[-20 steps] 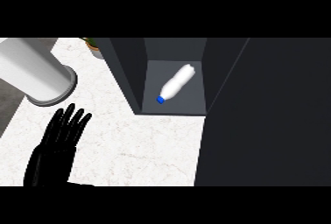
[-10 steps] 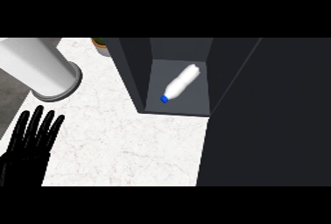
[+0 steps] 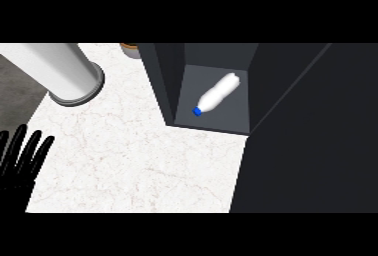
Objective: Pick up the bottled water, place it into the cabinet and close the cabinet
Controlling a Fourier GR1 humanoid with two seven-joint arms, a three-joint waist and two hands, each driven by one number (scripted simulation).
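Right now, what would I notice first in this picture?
A white bottle with a blue cap lies on its side inside the dark open cabinet, upper middle. A black left hand shows at the left edge, fingers up, and a big white cylinder stands at the top left.

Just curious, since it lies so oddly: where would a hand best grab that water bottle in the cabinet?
Probably round the white middle of the bottled water, coming through the cabinet's open front. It lies on its side, blue cap toward the opening, walls flanking it.
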